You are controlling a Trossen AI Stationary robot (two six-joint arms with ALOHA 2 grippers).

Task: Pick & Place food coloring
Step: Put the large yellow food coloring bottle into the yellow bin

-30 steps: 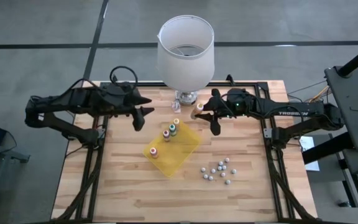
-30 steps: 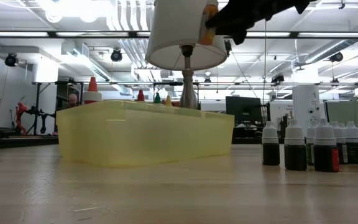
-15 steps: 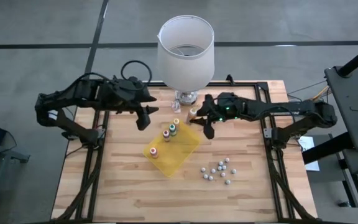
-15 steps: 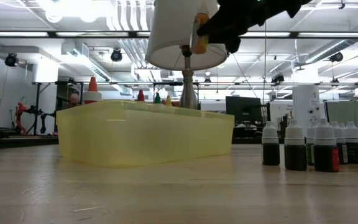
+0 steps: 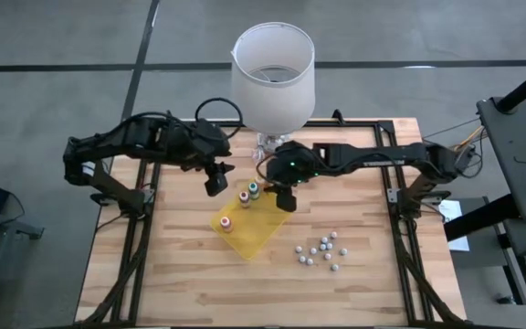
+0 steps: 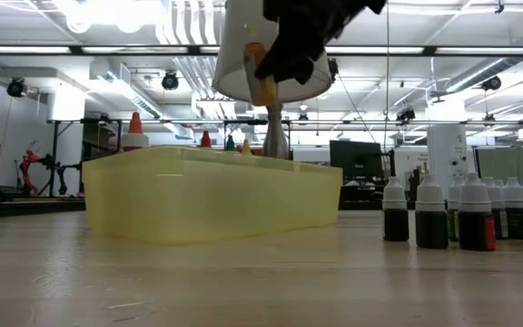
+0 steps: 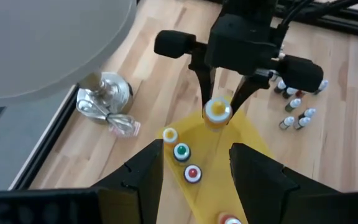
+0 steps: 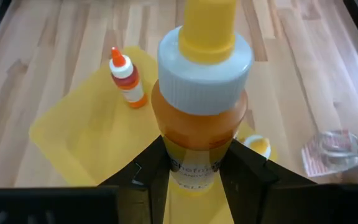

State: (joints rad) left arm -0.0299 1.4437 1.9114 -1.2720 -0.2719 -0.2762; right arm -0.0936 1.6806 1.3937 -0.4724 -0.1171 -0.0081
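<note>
The right gripper grips a yellow-capped food coloring bottle above the yellow tray, centre frame. It should lower upright into bare tray floor, clear of the standing bottles. The left gripper hangs open at centre-left.

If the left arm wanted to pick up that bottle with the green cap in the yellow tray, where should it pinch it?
Probably from straight above. The green-capped bottle stands upright in the yellow tray, close between a yellow-capped and a red-capped bottle. So the fingers should come down on its two free sides, across that row, and pinch just under the cap.
</note>
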